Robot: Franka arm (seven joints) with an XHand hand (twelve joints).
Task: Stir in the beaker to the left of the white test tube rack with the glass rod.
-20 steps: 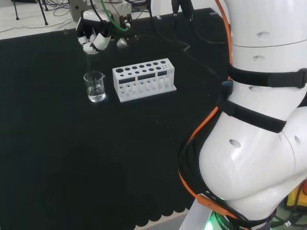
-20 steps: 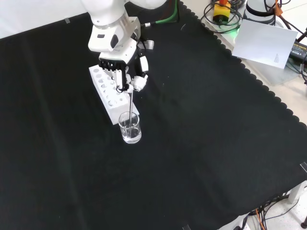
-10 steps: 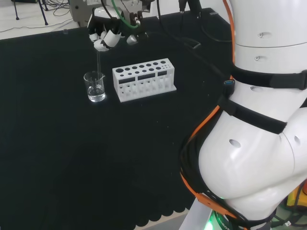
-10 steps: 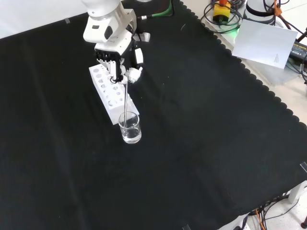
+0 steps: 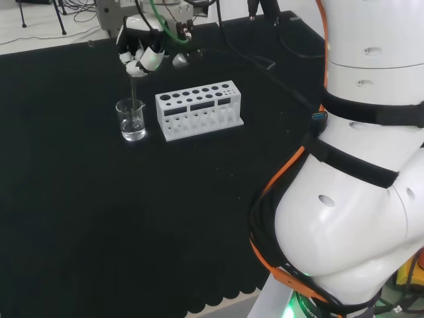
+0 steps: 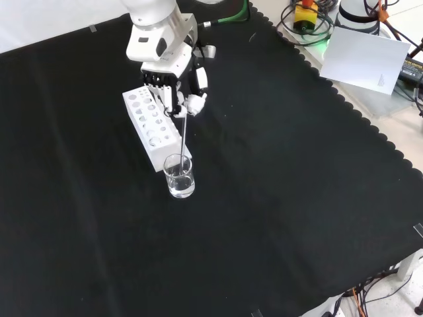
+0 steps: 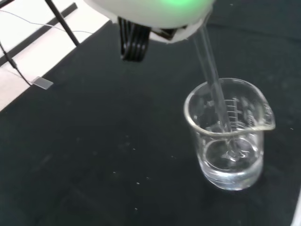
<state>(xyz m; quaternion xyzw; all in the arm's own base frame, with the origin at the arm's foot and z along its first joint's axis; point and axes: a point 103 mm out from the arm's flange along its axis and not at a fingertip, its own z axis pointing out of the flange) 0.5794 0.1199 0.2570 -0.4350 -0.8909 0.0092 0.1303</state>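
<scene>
I'm seeing the hand point(image 6: 173, 82) hanging palm-down off the white wrist link point(image 6: 156, 36), well above the cloth, coming in from the top of the front view. Fingers point(image 6: 162, 96) are pointing down and curling in, thumb point(image 6: 195, 102) closing against them, pinching the glass rod point(image 6: 182, 142) at its top end. In the head view the hand point(image 5: 140, 54) is sitting at the far left, past the big white arm links point(image 5: 361, 165) that are stacking up on the right. Wrist view is showing a blurred white part of the hand point(image 7: 155, 12).
</scene>
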